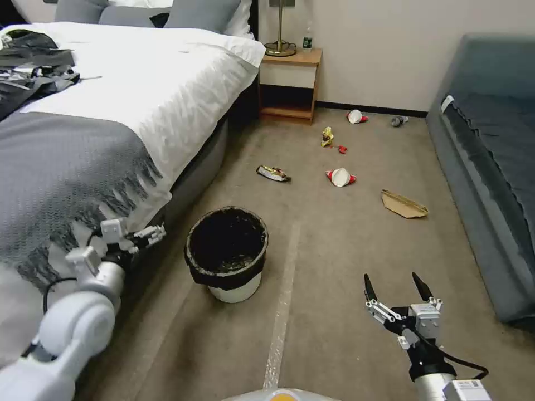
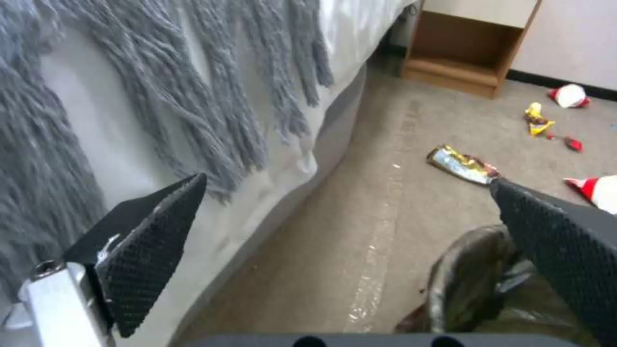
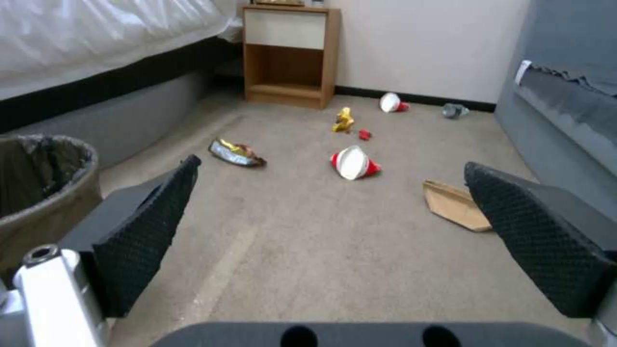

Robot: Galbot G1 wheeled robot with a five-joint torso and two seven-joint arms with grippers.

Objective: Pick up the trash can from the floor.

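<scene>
So the trash can (image 1: pixel 227 254) is sitting upright on the floor (image 1: pixel 334 262), pretty near the robot and a bit left of centre, right next to the bed (image 1: pixel 139 94). White body, black bag folded over the rim, and there seems to be some stuff at the bottom of the bag, can't really tell what. A pale tape strip (image 1: pixel 281 312) runs along the carpet just to the right of it.

Left gripper (image 1: pixel 150 234) is hovering to the left of the can, close to the grey fringed blanket (image 1: pixel 61 167) hanging off the bed — not touching the can. From the left wrist view its fingers (image 2: pixel 154 241) are spread wide with nothing between them, and the can's bagged rim (image 2: pixel 469 279) shows beside one fingertip.

Right gripper (image 1: pixel 394 288) is out over bare carpet, well to the right of the can and near the robot, also spread wide and empty.

Farther off there's litter scattered around: a crumpled foil wrapper (image 1: pixel 273 173), 2 red-and-white paper cups (image 1: pixel 340 177) on their sides, a yellow scrap (image 1: pixel 327 136), and a flattened brown cardboard piece (image 1: pixel 404 204). A wooden nightstand (image 1: pixel 290 83) stands at the far wall, and a dark blue sofa (image 1: pixel 490 167) runs along the right.
</scene>
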